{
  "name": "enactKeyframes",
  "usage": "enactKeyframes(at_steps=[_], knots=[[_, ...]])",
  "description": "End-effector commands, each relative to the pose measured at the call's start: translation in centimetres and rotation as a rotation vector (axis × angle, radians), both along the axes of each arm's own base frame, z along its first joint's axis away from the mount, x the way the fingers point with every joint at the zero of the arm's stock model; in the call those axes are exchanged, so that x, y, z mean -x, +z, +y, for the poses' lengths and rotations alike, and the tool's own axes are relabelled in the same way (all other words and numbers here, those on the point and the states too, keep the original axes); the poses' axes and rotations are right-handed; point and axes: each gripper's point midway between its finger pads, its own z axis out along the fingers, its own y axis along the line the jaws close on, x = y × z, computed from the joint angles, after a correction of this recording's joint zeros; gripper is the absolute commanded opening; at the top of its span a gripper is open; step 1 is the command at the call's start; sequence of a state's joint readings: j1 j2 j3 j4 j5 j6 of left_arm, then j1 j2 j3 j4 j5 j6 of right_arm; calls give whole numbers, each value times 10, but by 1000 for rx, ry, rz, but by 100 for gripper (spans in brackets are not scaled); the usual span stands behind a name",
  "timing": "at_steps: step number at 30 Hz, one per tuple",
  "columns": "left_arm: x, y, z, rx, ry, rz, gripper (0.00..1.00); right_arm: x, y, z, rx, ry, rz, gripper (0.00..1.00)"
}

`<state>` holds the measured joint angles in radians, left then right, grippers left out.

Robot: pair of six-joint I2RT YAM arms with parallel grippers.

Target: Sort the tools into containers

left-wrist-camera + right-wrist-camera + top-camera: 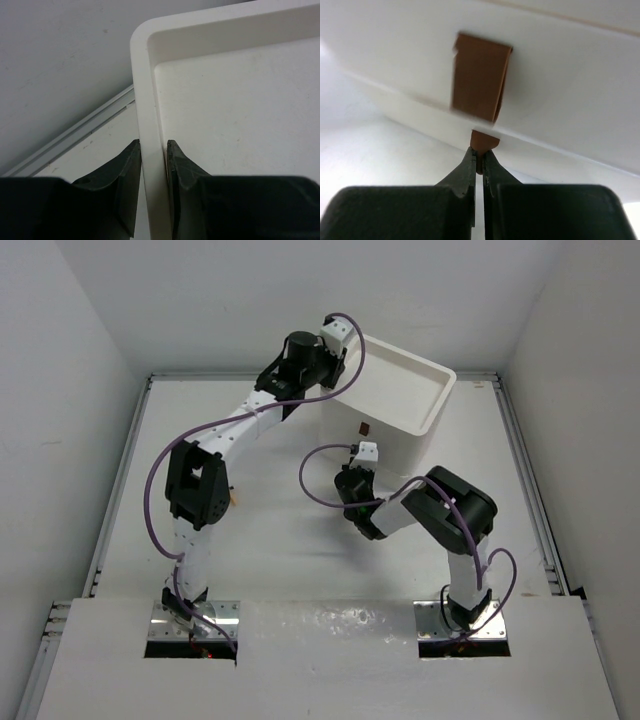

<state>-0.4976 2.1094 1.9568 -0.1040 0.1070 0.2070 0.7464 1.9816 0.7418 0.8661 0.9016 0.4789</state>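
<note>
Drawer unit (400, 390) stands far right on the worktop (280, 560), its long axis running left to right, drawer fronts facing near. We see the left pincer (152, 150) clamped on its top rim (149, 100), the right pincer (479, 155) pinched on the lower brown tab (485, 139).

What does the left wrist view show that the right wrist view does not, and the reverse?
Only the left wrist view: the rim of the recessed top, clamped between the left jaws, and a rail along the table's edge. Only the right wrist view: two red-brown tabs, the upper tab free, the lower tab pinched by the right jaws. Both: the white unit, and closed jaws holding a part of it. Neither shows tools.
</note>
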Motion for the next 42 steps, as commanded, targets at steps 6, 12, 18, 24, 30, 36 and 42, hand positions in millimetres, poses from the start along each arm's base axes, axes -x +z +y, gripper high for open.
enactKeyframes(at_steps=[6, 12, 18, 24, 30, 36, 42], knots=[[7, -19, -1, -31, -14, 69, 0, 31, 38, 24, -169, 96, -95, 0], [6, -23, -1, -26, -6, 78, 0, 47, 25, 38, -83, 249, -39, 0], [6, -26, -3, -22, -1, 85, 0, 77, 27, 65, -71, 351, -24, 0], [6, -28, -1, -26, 7, 88, 0, 94, 41, 89, -168, 429, -26, 0], [10, -25, -2, -39, -20, 87, 10, 101, 37, 97, -47, 533, 35, 41], [27, 11, 6, -80, -72, 16, 86, 126, 48, 102, 55, 702, 31, 96], [56, 76, 38, -128, -54, -70, 100, 152, 60, 96, 119, 843, 101, 99]])
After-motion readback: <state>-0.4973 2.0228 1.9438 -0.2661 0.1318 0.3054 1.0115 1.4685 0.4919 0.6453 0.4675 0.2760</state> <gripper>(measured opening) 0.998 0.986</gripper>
